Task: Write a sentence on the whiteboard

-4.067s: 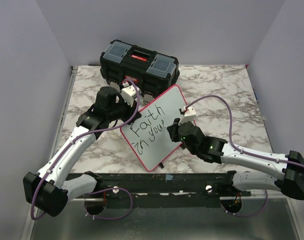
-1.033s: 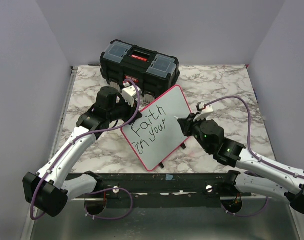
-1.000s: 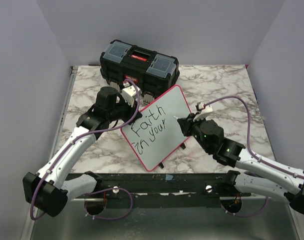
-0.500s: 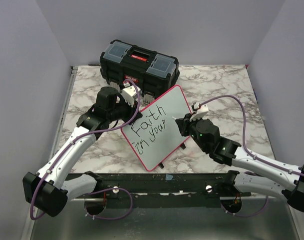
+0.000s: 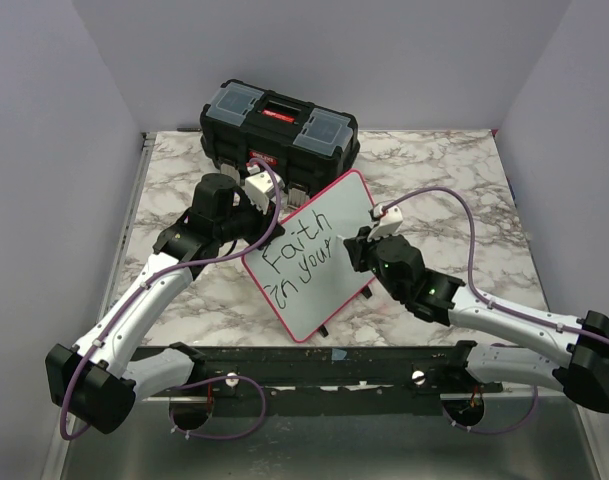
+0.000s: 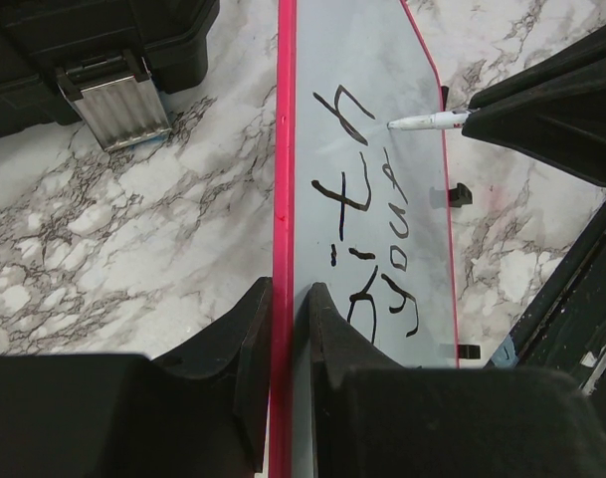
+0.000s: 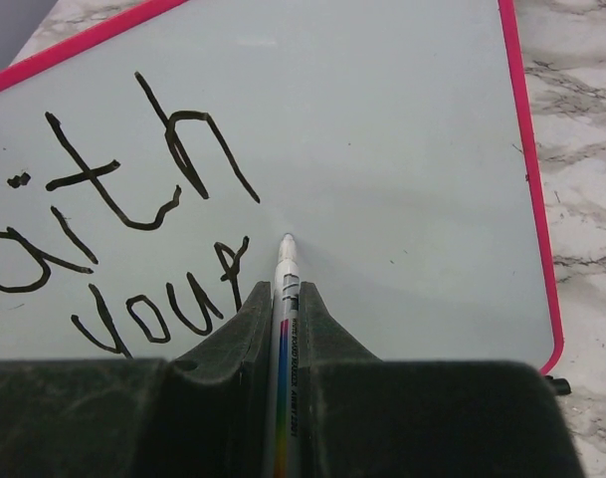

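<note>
Pinching the whiteboard [image 6: 382,80] rim, the left gripper [image 6: 283,299] could slip as the right gripper [image 7: 285,294], clamped on the marker [image 7: 286,264], presses, smearing the sentence [image 7: 133,199].

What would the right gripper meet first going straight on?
The right gripper holds a thin white marker; its tip would meet the glossy white red-rimmed whiteboard first, just past the black handwritten "your", if not touching already.

Left of the right tool [image 7: 283,289], the sentence [image 7: 153,214] runs off the frame — its first letters lost. The marker [image 7: 286,267] barrel sinks between that tool's fingers, its print too small to read. The whiteboard [image 6: 422,259] hides its near end under the left tool [image 6: 286,294]; beyond it, the toolbox [image 6: 94,30] is cropped.
</note>
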